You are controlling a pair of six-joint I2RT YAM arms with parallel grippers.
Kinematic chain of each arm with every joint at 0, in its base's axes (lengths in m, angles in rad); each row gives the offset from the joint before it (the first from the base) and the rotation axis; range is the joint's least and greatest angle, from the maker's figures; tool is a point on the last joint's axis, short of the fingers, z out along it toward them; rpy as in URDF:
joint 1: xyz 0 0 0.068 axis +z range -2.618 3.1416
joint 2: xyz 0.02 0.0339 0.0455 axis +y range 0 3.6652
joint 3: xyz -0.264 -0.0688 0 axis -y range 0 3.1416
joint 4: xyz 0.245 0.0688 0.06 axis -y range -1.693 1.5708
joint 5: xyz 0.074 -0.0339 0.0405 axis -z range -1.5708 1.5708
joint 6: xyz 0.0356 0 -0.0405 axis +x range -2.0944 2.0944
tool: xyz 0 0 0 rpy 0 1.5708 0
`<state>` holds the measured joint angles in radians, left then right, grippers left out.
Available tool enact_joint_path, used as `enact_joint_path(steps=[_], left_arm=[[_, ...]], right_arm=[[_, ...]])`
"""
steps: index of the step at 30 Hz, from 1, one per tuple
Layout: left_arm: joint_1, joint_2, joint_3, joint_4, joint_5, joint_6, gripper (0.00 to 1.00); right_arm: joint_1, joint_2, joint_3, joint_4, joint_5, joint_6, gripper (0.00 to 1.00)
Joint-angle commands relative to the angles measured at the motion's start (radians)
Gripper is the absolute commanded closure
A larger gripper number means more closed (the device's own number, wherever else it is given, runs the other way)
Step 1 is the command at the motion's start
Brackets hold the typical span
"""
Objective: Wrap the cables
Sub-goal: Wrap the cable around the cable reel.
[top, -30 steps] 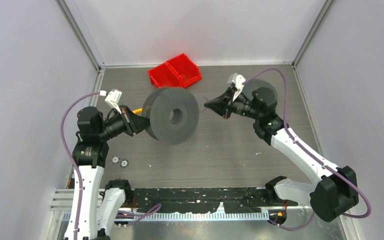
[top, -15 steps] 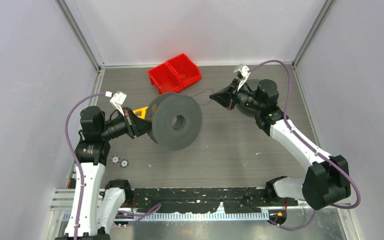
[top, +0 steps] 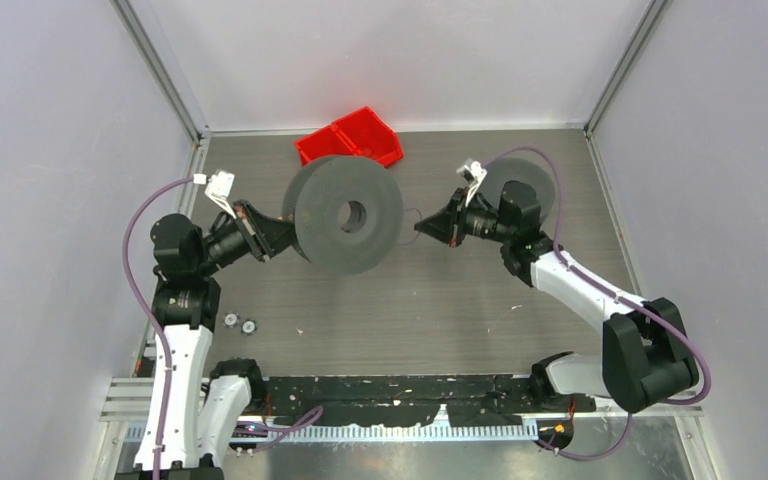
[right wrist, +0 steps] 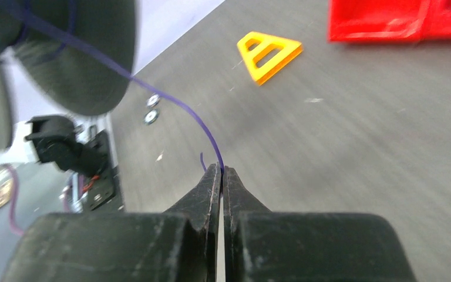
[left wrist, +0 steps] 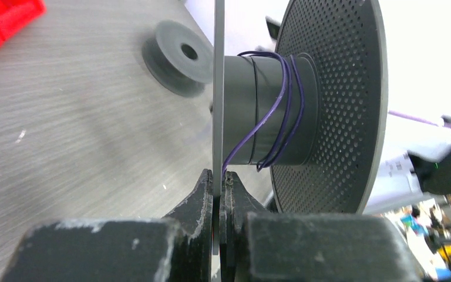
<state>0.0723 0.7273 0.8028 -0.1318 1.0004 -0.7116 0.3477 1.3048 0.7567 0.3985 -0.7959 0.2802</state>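
Note:
The cable (left wrist: 285,100) is a thin purple wire, wound a few turns round the hub of a big dark grey spool (top: 345,215). My left gripper (left wrist: 219,176) is shut on the thin edge of one spool flange (left wrist: 218,88) and holds the spool off the table, on its side. From the spool (right wrist: 82,64) the cable (right wrist: 170,100) runs loosely to my right gripper (right wrist: 222,169), which is shut on it near its free end. In the top view the right gripper (top: 420,228) sits just right of the spool and the left gripper (top: 278,232) just left of it.
Two joined red bins (top: 350,140) stand at the back behind the spool. A second grey spool (top: 520,175) lies flat behind the right arm. A yellow triangle piece (right wrist: 269,53) lies on the table, and two small washers (top: 238,322) lie near the left arm.
The left arm has swung the spool toward the back, and it now covers the yellow triangle. The right gripper moved down with the cable, both grips unchanged.

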Motion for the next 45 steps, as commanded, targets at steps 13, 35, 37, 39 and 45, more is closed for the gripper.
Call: enact_joint_path(steps=[13, 35, 37, 39, 45], left_arm=[[0.006, 0.001, -0.245, 0.807, -0.329, -0.490, 1.00], [-0.218, -0.130, -0.377, 0.656, -0.679, -0.333, 1.00], [-0.233, -0.137, -0.404, 0.670, -0.704, -0.341, 1.00], [-0.244, -0.144, -0.433, 0.699, -0.727, -0.360, 1.00], [-0.288, -0.152, -0.487, 0.759, -0.799, -0.390, 1.00]], right_arm=[[0.290, 0.089, -0.185, 1.082, 0.123, 0.814, 0.95], [0.465, 0.418, -0.014, 1.222, 0.482, 0.931, 0.94], [0.470, 0.407, -0.033, 1.223, 0.528, 0.926, 0.95], [0.475, 0.398, -0.058, 1.222, 0.586, 0.929, 0.94], [0.489, 0.408, -0.084, 1.222, 0.667, 0.980, 0.94]])
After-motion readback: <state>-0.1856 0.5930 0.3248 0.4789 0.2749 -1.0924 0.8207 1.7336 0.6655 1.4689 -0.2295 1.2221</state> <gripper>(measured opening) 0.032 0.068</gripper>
